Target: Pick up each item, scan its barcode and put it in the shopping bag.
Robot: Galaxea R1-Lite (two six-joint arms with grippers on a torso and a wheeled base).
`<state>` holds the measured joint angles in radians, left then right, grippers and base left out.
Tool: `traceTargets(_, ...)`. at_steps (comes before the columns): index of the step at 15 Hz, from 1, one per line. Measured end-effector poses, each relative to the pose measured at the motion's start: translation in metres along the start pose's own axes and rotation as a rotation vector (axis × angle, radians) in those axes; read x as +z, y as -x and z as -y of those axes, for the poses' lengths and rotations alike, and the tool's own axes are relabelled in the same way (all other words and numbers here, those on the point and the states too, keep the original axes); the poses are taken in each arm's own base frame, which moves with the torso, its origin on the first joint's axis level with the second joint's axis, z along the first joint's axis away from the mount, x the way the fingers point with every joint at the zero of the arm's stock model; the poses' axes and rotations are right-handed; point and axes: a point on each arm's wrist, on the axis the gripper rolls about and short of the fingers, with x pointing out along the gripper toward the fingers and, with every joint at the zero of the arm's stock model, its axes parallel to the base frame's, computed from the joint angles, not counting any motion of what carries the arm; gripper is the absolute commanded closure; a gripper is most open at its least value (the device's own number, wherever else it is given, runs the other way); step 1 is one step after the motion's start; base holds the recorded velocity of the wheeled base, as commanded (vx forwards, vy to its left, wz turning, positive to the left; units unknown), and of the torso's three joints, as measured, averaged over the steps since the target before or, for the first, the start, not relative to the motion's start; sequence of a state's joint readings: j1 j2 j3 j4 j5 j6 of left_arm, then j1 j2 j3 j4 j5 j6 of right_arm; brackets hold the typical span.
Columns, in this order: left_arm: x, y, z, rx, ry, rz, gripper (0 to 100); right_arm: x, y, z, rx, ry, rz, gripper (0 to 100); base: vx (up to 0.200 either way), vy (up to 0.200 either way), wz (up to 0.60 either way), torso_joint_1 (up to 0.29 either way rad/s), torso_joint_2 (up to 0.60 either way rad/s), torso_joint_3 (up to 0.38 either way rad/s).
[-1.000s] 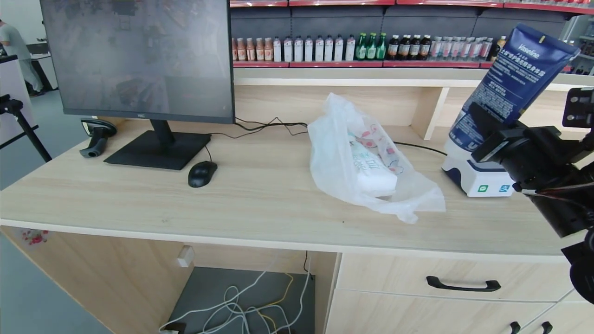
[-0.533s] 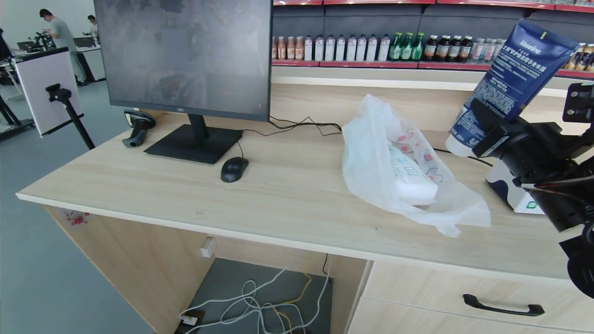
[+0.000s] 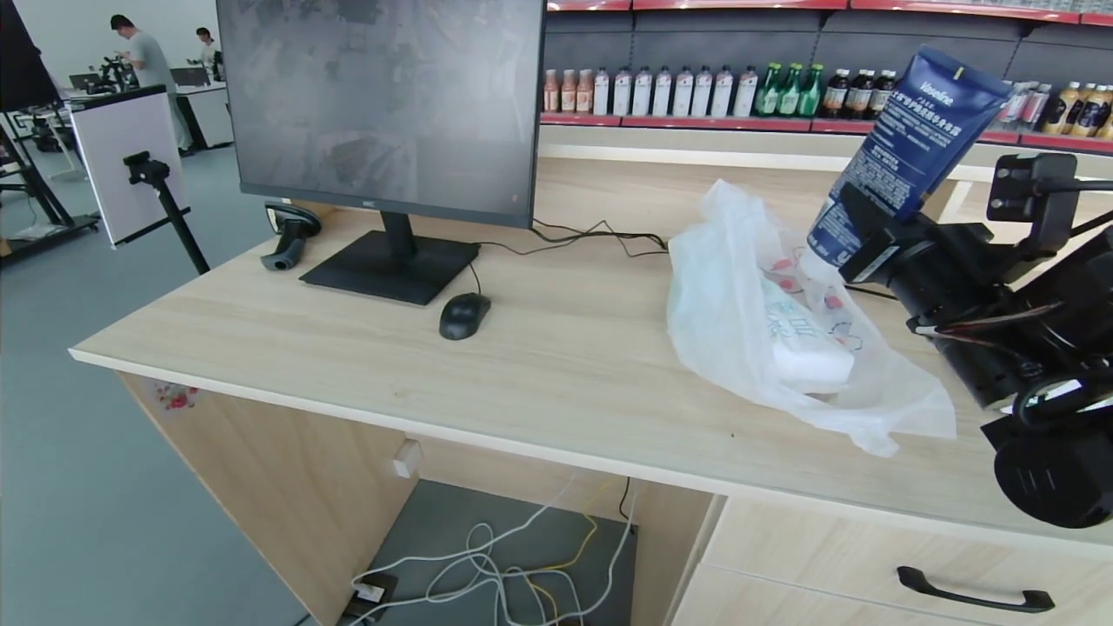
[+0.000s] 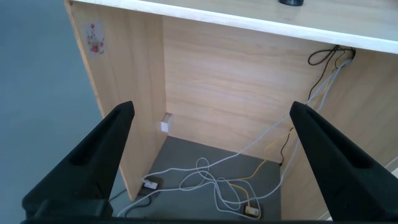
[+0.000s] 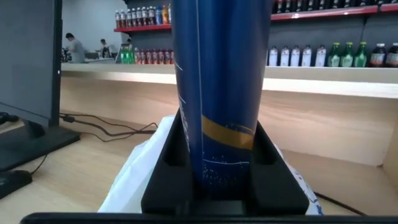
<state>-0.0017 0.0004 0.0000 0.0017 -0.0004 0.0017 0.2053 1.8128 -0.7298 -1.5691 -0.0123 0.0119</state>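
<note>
Starting at the left, our left gripper hangs wide open with nothing in it, down below the desk edge, with loose cables on the floor under it. In the head view, a handheld scanner stands at upper left, then the monitor and a black mouse just in front of its stand. Right of center the white shopping bag lies slumped on the desk with a white pack inside. At upper right, our right gripper is clamped around the blue tube, which is tilted, its lower end at the bag's top right edge.
</note>
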Motion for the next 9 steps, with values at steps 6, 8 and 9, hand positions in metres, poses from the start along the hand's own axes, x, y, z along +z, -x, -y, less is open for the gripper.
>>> traceTargets(6,0.0,0.0,0.0,0.0,0.0,0.0,0,-0.033,-0.013,-0.037,-0.099,-0.235,-0.045,100,0.0,0.0,0.0,0.0,0.0,0.0)
traceTargets(8,0.0,0.0,0.0,0.0,0.0,0.0,0,-0.041,-0.014,-0.042,-0.098,-0.264,-0.062,100,0.0,0.0,0.0,0.0,0.0,0.0)
traceTargets(9,0.0,0.0,0.0,0.0,0.0,0.0,0,-0.043,-0.014,-0.043,-0.099,-0.273,-0.066,100,0.0,0.0,0.0,0.0,0.0,0.0)
